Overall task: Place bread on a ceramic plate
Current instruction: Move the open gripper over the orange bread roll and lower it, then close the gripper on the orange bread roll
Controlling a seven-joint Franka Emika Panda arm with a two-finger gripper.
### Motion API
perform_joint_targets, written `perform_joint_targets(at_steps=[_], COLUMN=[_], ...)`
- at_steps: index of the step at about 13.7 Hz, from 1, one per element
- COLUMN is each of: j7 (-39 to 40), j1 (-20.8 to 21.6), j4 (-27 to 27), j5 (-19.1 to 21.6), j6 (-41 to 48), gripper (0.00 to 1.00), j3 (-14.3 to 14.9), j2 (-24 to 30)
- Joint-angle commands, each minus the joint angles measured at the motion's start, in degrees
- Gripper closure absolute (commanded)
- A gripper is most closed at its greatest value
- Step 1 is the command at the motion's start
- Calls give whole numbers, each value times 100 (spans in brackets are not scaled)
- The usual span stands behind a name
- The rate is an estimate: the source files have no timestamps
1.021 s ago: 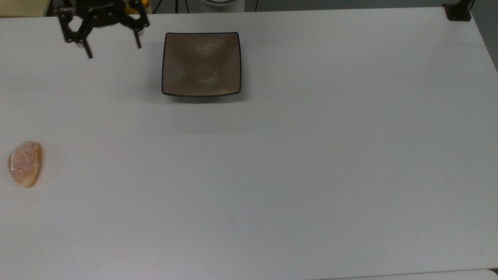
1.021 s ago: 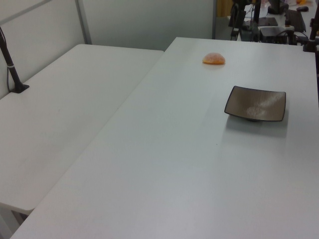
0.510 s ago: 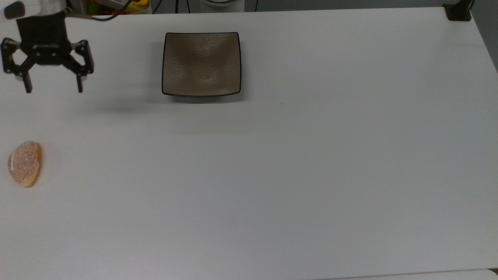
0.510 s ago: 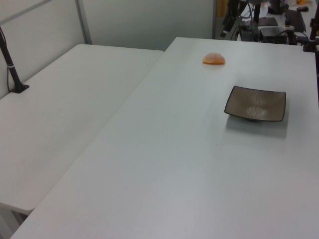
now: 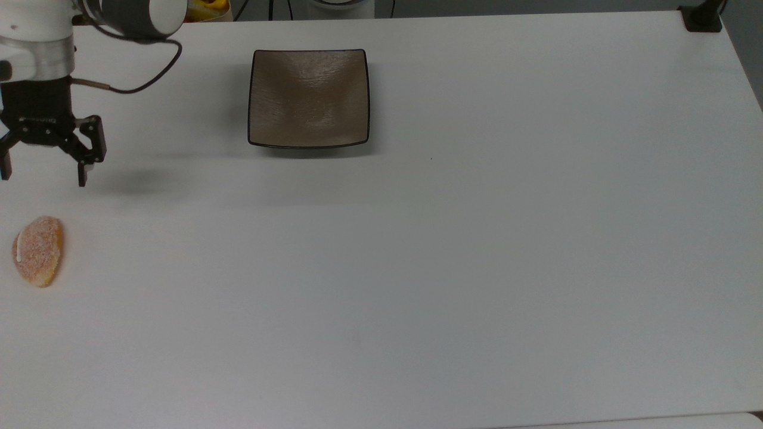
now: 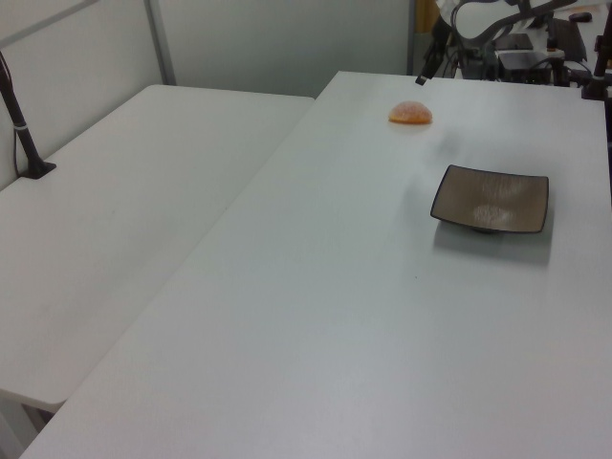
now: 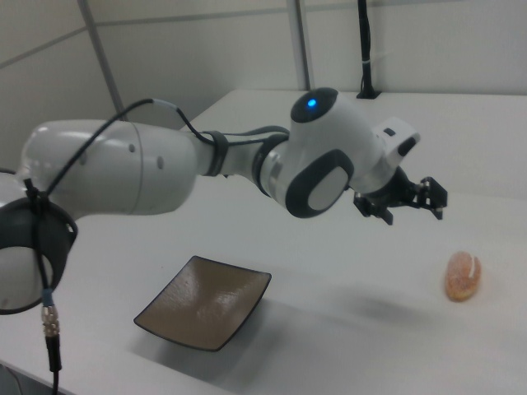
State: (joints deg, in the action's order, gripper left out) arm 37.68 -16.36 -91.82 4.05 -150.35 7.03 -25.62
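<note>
Bread point(image 5: 38, 251) nr table point(image 5: 477, 268) edge, apart from open claw point(image 5: 43, 176).

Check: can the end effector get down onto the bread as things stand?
Probably yes. The end effector hangs open above the table, short of the bread, with bare tabletop between; the ceramic plate sits well aside.

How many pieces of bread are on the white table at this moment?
1. The bread lies on the table near the top view's left edge, apart from the ceramic plate, which holds nothing. The open tool is above the table, short of the bread.
</note>
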Motion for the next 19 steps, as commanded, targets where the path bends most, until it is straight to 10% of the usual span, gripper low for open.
perform_joint_targets(at_steps=[1, 14, 19], j7=[20, -6, 11], j1=[-112, -455, -455], j4=[559, 1281, 1272], j5=[148, 201, 192], j6=[-345, -1268, -1277], gripper=[0, 0, 35], j3=[44, -26, -26], j2=[-671, -2044, -2079])
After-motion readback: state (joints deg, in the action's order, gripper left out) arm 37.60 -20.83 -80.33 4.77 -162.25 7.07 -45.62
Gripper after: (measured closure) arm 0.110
